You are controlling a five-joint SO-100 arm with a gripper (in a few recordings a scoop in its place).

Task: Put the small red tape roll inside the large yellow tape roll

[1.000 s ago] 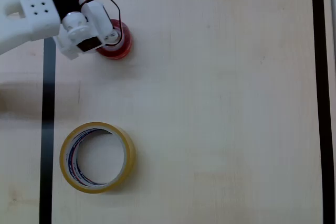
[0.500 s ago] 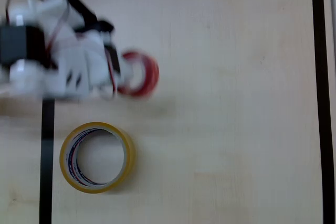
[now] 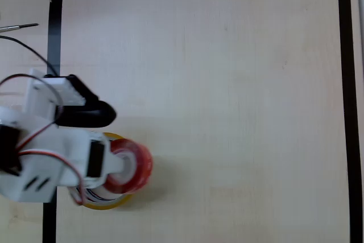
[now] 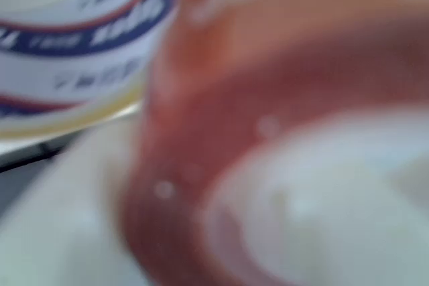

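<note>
Hand grips small red tape roll over large yellow tape roll.

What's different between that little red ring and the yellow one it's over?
The small glossy red tape roll is solid red, while the large thin-walled yellow tape roll is translucent with a blue-and-red printed white core. Red is narrower across. Red is held up in the gripper; yellow lies flat on the table, mostly covered. Both are ring-shaped tape rolls.

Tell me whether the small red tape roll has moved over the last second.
Yes. In the overhead view the small glossy red tape roll went from near the top-left corner of the black tape border down to above the large yellow tape ring, carried by the end effector.
</note>
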